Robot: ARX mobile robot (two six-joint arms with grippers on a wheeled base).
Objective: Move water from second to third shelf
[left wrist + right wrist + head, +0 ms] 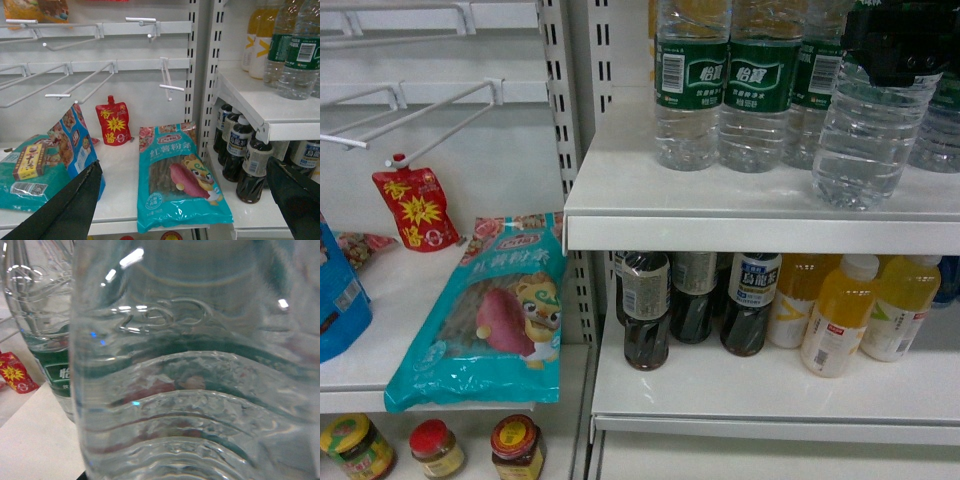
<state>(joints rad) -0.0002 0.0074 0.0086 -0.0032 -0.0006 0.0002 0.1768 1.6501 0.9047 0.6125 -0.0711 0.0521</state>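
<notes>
From where I stand, the far left bay is hooks and a low shelf: a red sauce pouch point(415, 208) leans on the back wall at about ten o'clock, and a glossy teal noodle bag point(485, 315) slumps over the shelf edge, soft and crinkled. Jars point(515, 448) with red lids sit below at seven o'clock.

The left gripper point(182, 205) hangs back in front of that bay, its dark jaws spread wide with nothing between them; I take it to be idle, kept out of the way.

Moving right, the upper shelf point(740, 232) carries a row of clear ribbed bottles point(725, 90) with dark green bands. Under it stand dark drink bottles point(647, 310) and then cloudy yellow juice bottles point(840, 315) at four o'clock.

At one o'clock the water point(868, 140) sits forward of its row, near the shelf lip and slightly tilted, which suggests it is being drawn out. The right gripper point(900, 40), a black mass, is at its label height. Its wrist camera is filled by wavy, moulded clear plastic, so the bottle is pressed close, but neither view shows the jaws, so I cannot tell whether they are clenched on it. Thin ribbed walls like these would flex under a hard squeeze.
</notes>
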